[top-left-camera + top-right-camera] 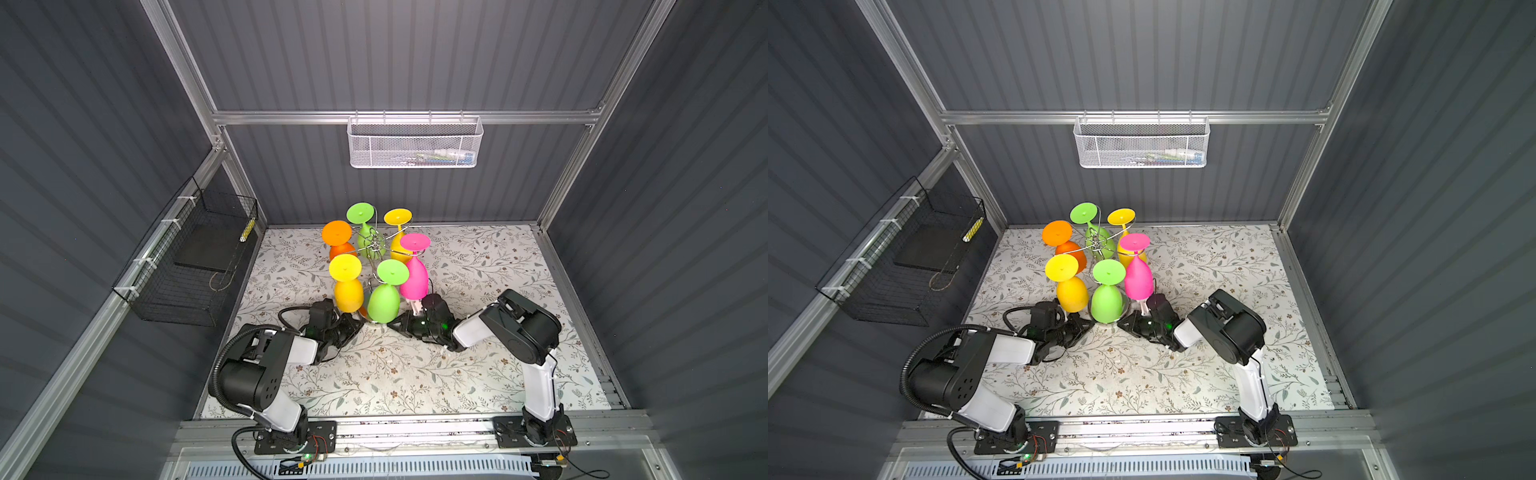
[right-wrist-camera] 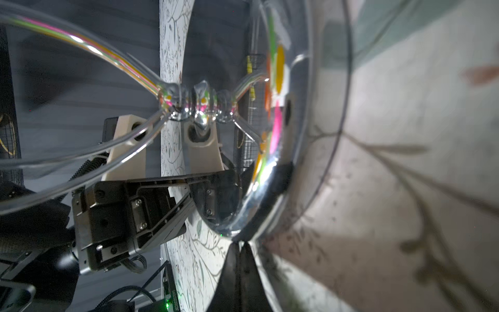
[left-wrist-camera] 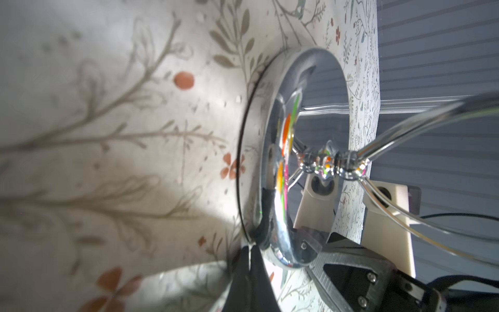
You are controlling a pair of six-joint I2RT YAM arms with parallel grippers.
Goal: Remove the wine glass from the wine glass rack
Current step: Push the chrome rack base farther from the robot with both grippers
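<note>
**Both end effectors clenched at the rack base, all six glasses on the rack**

1. Locate the wine glass rack (image 1: 374,243). It stands upright on the table (image 1: 478,291), roughly centred in the top left view and left of centre in the top right view, about midway between the front and back of the table.

2. Check the load. The curled arms carry six pieces, each hanging bowl down and foot up:
   - orange glass (image 1: 337,235), at the left
   - rear green glass (image 1: 360,214)
   - rear yellow glass (image 1: 397,217)
   - pink glass (image 1: 414,266), at the right
   - front green glass (image 1: 384,299)
   - front yellow glass (image 1: 348,291)

3. Check the left end effector (image 1: 360,322). It lies low on the table, just below the front yellow glass in the frame. In the left wrist view you see the left end effector (image 3: 249,252) clenched. Its tips are pressed together and meet the rim of the rack's round base (image 3: 252,151). Nothing shows between the tips.

4. Check the right end effector (image 1: 392,326). It lies low on the opposite side, just right of the front green glass bowl. In the right wrist view it (image 2: 239,245) is likewise clenched and grasps nothing. Its tips sit at the rim of the base.

5. Note the surroundings. A white mesh basket (image 1: 415,143) hangs on the back rail, upper centre of the frame. A black wire basket (image 1: 187,257) hangs on the left wall.
</note>
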